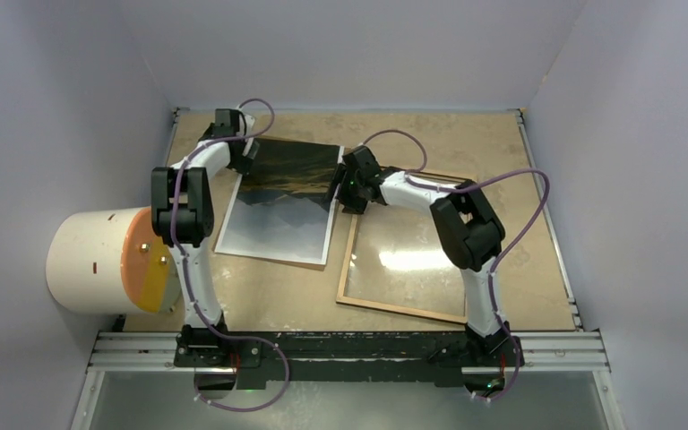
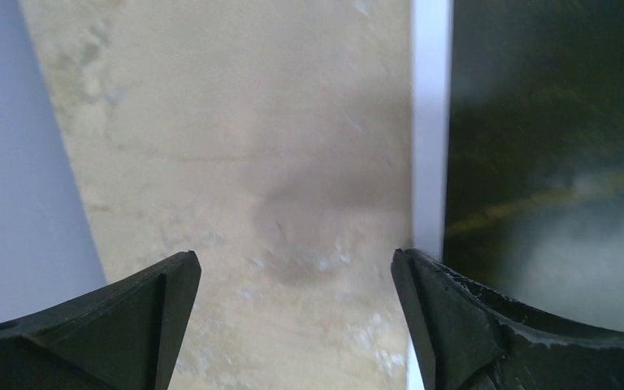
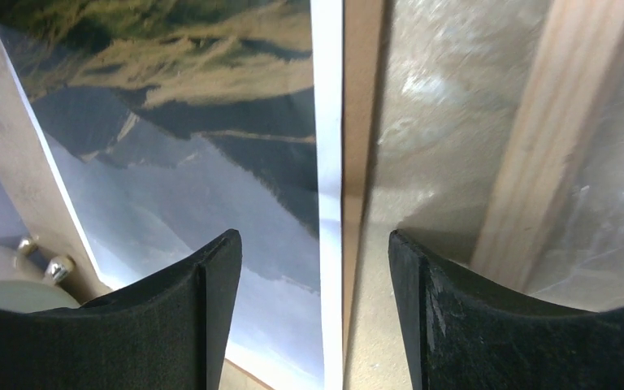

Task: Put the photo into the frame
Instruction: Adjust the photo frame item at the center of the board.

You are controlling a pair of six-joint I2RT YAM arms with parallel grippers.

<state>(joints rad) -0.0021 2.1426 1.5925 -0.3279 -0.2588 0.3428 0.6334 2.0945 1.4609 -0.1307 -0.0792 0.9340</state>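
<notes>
the left tool [image 2: 292, 268] stands wide open at the far left corner of the photo [image 1: 291, 193]. one finger is over bare tabletop [image 1: 475, 143], the other just at the print's white border, and it holds nothing. the photo lies left of centre on a brown backing board [image 3: 361, 122], picture side up, dark end away from the arms. whether that far end is lifted off the board i cannot tell. the right tool [image 3: 313, 244] is also spread wide and empty, straddling the photo's right edge. the frame [image 1: 348, 260] lies flat to the right, wood side up, its left rail just beside the board and apart from the print.

what could go wrong, as i judge it:
- the thin glossy sheet offers little edge, so a closing finger may skate over it, or pinch the board along with it.
- if only one tool catches, the print would swing askew or crease.
- uneven pulling between the two could buckle it.
- on the way across, a drooping corner may snag the near rail and shove the loose frame.
</notes>
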